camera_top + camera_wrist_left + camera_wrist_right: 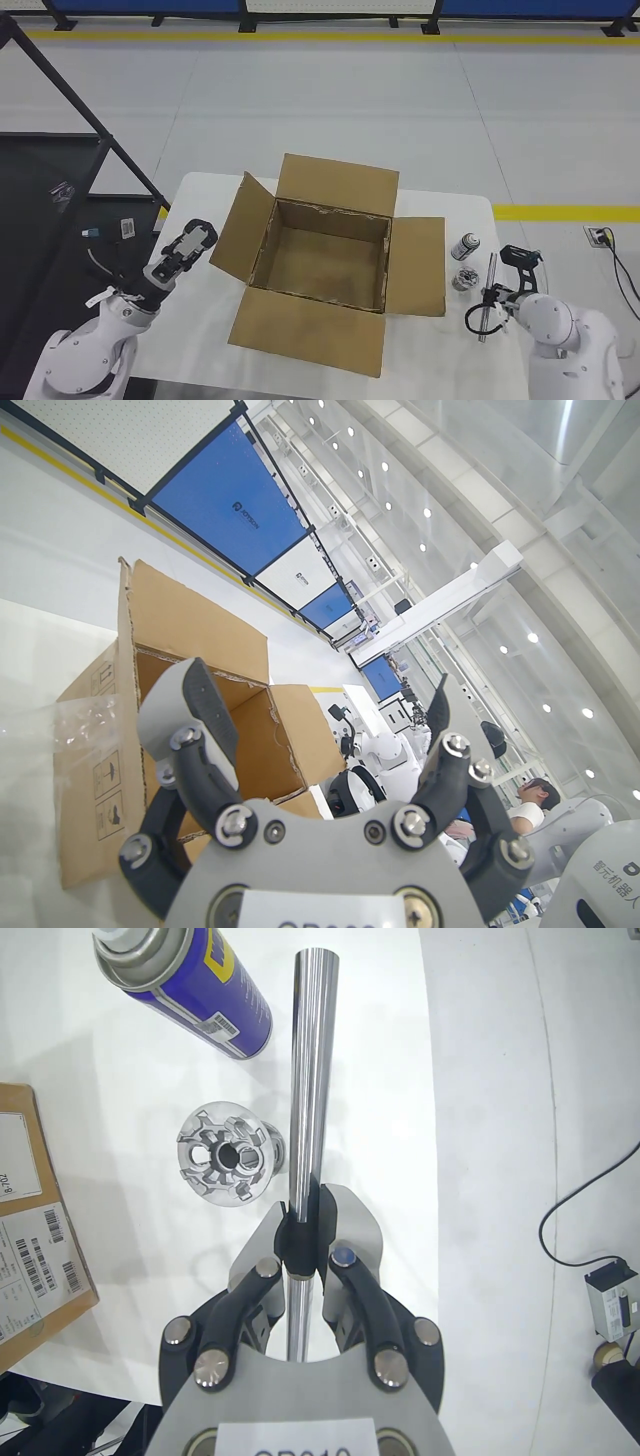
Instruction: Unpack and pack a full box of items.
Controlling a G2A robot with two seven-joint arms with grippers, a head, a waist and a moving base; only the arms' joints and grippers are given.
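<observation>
Now right jaws pinch the steel rod point(310, 1078), aligned front-to-back; left jaws gape empty.

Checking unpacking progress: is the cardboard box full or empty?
Empty, as far as visible: the cardboard box has its flaps spread and the top view shows only bare floor inside.

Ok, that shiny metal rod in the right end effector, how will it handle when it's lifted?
The metal rod looks polished, so it may slip lengthwise through the right end effector. It seems gripped near its middle, so it could stay roughly balanced. Being round, it would likely roll if released on the table.
</observation>
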